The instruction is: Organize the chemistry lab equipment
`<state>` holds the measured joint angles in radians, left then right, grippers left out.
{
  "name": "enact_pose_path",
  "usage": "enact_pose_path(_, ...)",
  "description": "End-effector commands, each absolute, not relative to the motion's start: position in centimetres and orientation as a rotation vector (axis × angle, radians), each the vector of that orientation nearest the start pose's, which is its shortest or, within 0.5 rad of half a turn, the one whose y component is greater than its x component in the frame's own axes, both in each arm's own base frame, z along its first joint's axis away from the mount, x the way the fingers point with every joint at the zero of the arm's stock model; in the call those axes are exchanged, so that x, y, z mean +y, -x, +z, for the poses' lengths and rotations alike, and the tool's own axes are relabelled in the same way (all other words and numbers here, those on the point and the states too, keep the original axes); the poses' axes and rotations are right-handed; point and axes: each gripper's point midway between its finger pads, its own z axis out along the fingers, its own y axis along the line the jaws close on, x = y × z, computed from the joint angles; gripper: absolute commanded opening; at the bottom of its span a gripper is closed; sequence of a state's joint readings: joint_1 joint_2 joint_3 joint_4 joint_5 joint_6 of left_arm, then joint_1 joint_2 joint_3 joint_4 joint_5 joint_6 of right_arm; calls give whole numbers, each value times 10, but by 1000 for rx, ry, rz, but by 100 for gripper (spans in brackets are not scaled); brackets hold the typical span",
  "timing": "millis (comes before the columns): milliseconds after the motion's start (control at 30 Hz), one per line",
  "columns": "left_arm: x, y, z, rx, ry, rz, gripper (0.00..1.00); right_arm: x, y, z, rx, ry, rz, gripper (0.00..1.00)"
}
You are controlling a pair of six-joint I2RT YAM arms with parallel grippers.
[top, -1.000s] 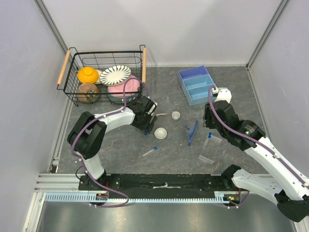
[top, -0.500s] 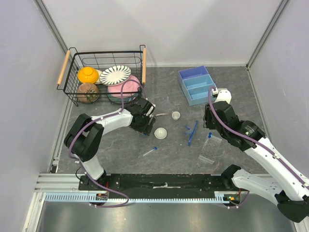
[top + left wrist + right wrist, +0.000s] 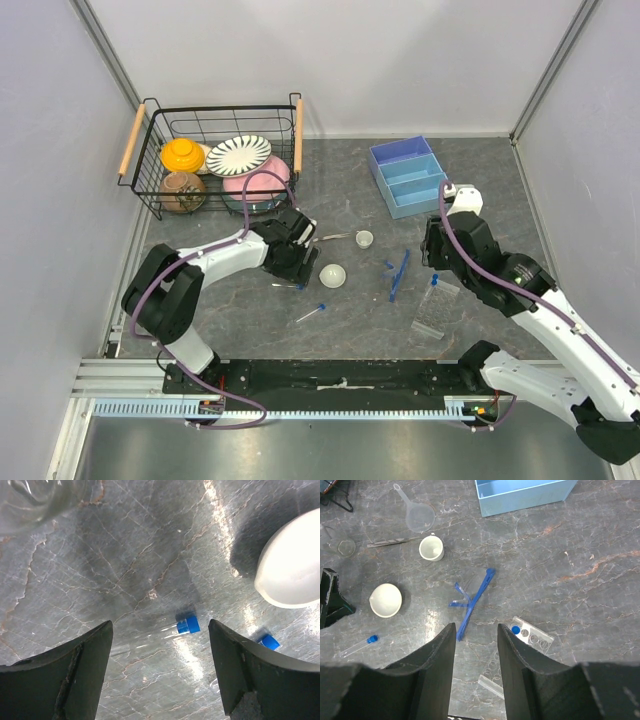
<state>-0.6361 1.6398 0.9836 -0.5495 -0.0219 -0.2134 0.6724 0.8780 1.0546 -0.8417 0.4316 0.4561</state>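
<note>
Blue-capped tube (image 3: 165, 634) lies between the open left hand's (image 3: 160, 624) fingers (image 3: 75, 670); one tube (image 3: 515, 629) is racked, and everything else lies loose.

On the grey table (image 3: 350, 190), a wire basket (image 3: 132, 140) is set upper left, a blue tray (image 3: 403, 155) upper centre; dish (image 3: 332, 274), cup (image 3: 364, 239) and rack (image 3: 436, 310) are laid mid-frame.

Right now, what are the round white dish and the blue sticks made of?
The round white dish looks like glazed ceramic: smooth, opaque, with a faint sheen. The blue sticks look like plastic: thin, evenly bright blue. Neither is certain.
</note>
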Motion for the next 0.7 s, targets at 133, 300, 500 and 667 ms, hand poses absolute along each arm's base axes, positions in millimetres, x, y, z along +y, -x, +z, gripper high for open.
enact_pose_path(133, -197, -252, 38, 2725, -519, -223, 84, 112, -224, 247, 2160, -14, 212, 45)
enact_pose_path(300, -200, -237, 49, 2731, -575, -281, 84, 110, -222, 249, 2156, -19, 210, 45)
enact_pose_path(500, -196, -226, 69, 2714, -681, -298, 86, 112, -221, 250, 2158, -21, 229, 45)
enact_pose_path(667, -189, -227, 67, 2704, -791, -241, 87, 115, -221, 250, 2159, -23, 249, 44)
